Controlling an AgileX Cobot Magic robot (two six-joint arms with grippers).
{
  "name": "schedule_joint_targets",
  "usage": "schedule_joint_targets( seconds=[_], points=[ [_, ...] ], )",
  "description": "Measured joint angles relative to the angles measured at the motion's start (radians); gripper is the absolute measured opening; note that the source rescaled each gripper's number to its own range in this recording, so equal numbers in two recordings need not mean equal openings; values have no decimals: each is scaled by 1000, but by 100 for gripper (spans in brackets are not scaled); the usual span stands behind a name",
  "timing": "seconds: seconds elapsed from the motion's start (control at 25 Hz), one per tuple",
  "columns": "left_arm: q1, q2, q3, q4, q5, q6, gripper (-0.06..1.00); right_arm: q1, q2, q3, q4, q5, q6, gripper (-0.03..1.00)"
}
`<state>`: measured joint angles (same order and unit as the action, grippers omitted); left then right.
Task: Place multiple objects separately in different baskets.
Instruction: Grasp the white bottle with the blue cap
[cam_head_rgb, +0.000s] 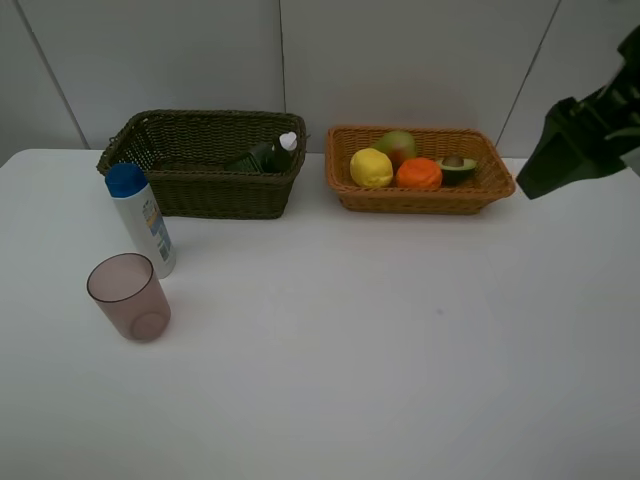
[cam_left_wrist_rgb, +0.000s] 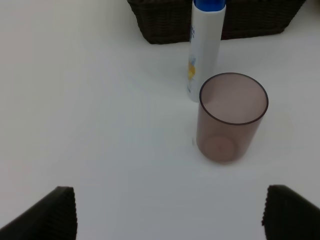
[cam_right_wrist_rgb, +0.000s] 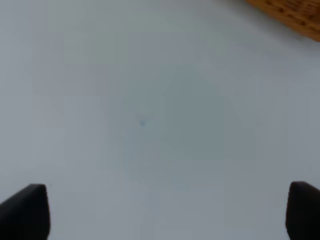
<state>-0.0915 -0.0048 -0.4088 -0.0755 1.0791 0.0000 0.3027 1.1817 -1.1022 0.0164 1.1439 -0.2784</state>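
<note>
Two baskets stood on the worktop (cam_head_rgb: 400, 350): the tan basket (cam_head_rgb: 420, 202) beside the dark basket (cam_head_rgb: 200, 192). The tan one held four fruits: lemon (cam_head_rgb: 371, 167), orange (cam_head_rgb: 419, 173), pear (cam_head_rgb: 397, 146), avocado half (cam_head_rgb: 457, 169). One pump bottle (cam_head_rgb: 262, 157) lay inside the dark basket; one white bottle (cam_head_rgb: 145, 225) and one cup (cam_head_rgb: 130, 297) stood before it. The left hand (cam_left_wrist_rgb: 167, 217) hovered near the cup, the right hand (cam_right_wrist_rgb: 167, 212) over bare worktop well away from the dark basket. Both had their fingers spread wide and held nothing.

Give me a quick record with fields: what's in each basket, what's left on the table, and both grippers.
Dark brown-green wicker basket: dark green pump bottle inside
Light orange-tan wicker basket: yellow lemon, orange, green-red pear, avocado half
White table: white blue-capped bottle and translucent pinkish cup, both upright
Left gripper: open, empty
Right gripper: open, empty
</note>
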Motion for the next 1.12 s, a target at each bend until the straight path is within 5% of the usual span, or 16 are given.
schedule_joint_targets(
  seconds=[0.88, 1.12],
  points=[
    [0, 0, 0, 0, 0, 0, 100, 1, -815, 559, 33, -62, 129, 100],
    [0, 0, 0, 0, 0, 0, 100, 1, -974, 576, 42, -87, 129, 100]
  ],
)
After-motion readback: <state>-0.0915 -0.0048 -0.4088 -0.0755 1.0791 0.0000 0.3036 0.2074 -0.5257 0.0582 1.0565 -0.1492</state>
